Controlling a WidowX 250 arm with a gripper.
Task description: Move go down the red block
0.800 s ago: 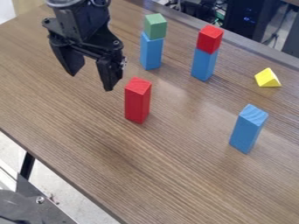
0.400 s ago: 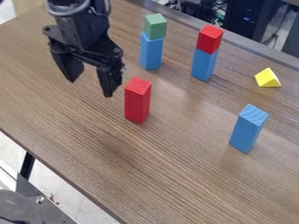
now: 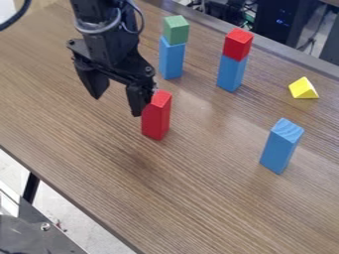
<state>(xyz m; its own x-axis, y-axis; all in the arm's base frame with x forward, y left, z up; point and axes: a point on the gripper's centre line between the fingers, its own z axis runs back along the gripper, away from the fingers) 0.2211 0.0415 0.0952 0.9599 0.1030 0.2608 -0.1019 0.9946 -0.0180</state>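
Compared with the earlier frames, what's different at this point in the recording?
The open pincer has moved rightward in the view and slightly down, so one finger now overlaps the upper left of the tall red block. Nothing has been taken hold of or let go. The tall red block, both two-block stacks, the lone blue block and the yellow wedge stayed put.

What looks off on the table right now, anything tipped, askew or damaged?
Nothing stands out. The green cube and red cube sit on upright blue blocks, and the tall red block stands upright. The open gripper has one finger overlapping that block in view; I can't tell whether they touch.
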